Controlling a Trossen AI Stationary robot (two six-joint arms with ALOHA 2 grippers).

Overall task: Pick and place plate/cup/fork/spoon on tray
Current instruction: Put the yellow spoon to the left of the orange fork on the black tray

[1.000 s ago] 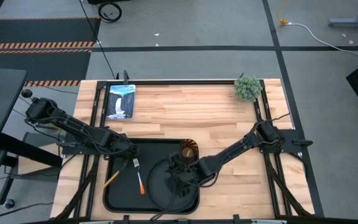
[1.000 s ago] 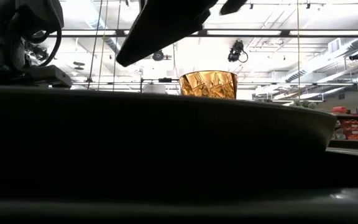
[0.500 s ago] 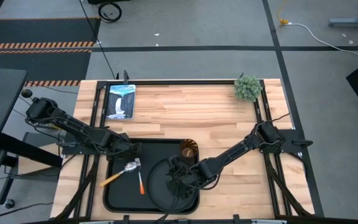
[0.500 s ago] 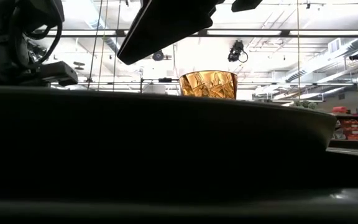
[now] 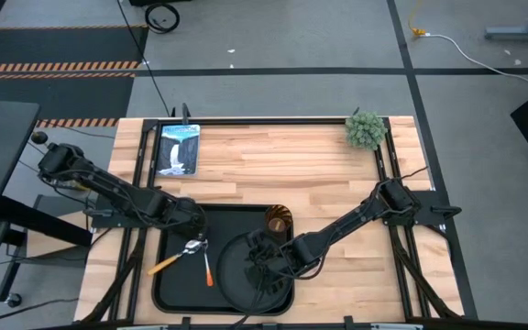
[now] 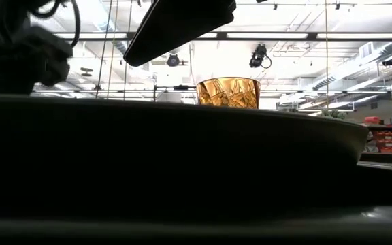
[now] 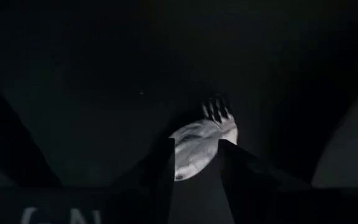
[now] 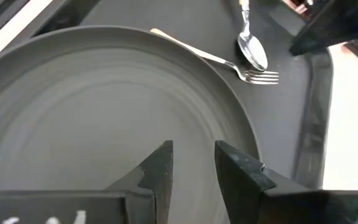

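The black tray (image 5: 177, 291) lies at the table's near edge. The round black plate (image 5: 246, 280) rests on its right half, and the amber cup (image 5: 278, 221) stands at its far right corner; the cup also shows in the low view (image 6: 228, 92). The fork (image 5: 206, 267) lies on the tray left of the plate. The spoon (image 5: 178, 256) lies with its bowl (image 7: 194, 151) on the tray beside the fork's tines (image 7: 217, 112) and its handle over the tray's left rim. My left gripper (image 5: 193, 229) is open just above the bowl. My right gripper (image 8: 194, 165) is open over the plate (image 8: 104, 112).
A framed picture (image 5: 177, 148) lies at the table's far left and a small green plant (image 5: 365, 129) stands at the far right. Bare wood lies between them and to the right of the tray.
My left gripper is still just above the spoon's bowl. The spoon's bowl, hidden under the gripper a second ago, now shows lying on the tray beside the fork's tines. The plate, cup and fork have stayed in place.
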